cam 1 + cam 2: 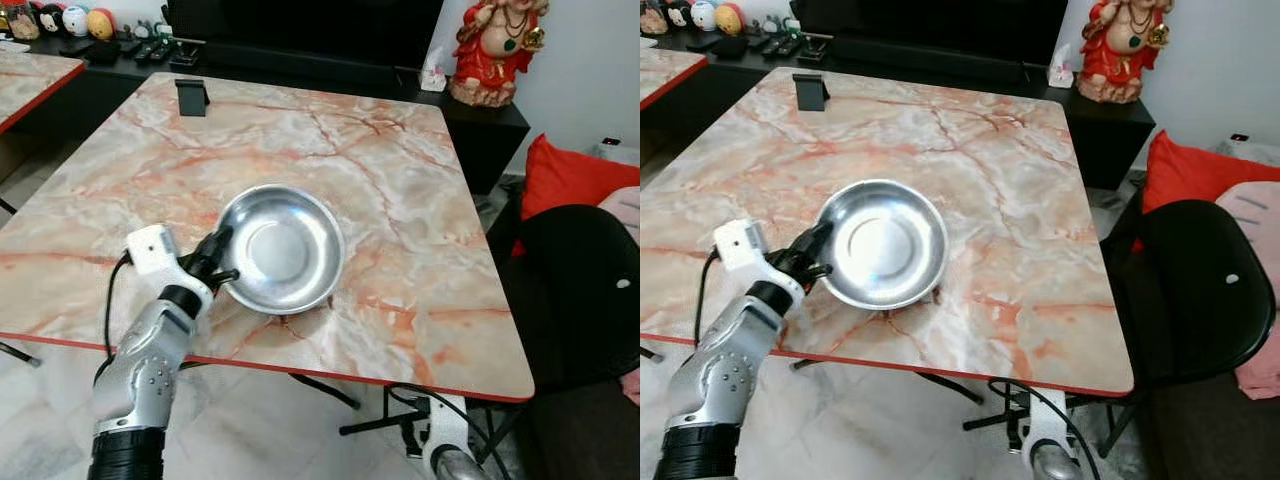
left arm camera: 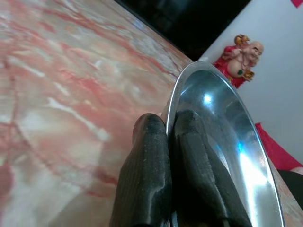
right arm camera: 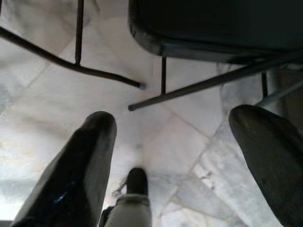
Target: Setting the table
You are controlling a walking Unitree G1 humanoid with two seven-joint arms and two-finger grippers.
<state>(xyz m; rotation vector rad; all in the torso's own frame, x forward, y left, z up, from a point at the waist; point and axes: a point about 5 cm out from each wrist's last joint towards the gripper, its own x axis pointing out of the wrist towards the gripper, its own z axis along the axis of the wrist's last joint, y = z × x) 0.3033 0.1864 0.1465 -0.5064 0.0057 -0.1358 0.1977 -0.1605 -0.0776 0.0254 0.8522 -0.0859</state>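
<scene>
Black fingers (image 2: 189,165) of the left claw (image 1: 218,262) were seen clamped on the near rim of the steel bowl (image 1: 282,247), one inside and one outside, a pinch judged suited to sliding or lifting so thin an edge. Just beyond the claw, the bowl was held above the marble table (image 1: 380,170), near its front edge. Down by the floor, the right claw (image 3: 180,156) hung idle, fingers apart.

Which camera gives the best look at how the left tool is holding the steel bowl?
The left wrist view: the left tool pinches the steel bowl rim close up. Both eye views show the whole bowl above the marble table, the grip small.
</scene>
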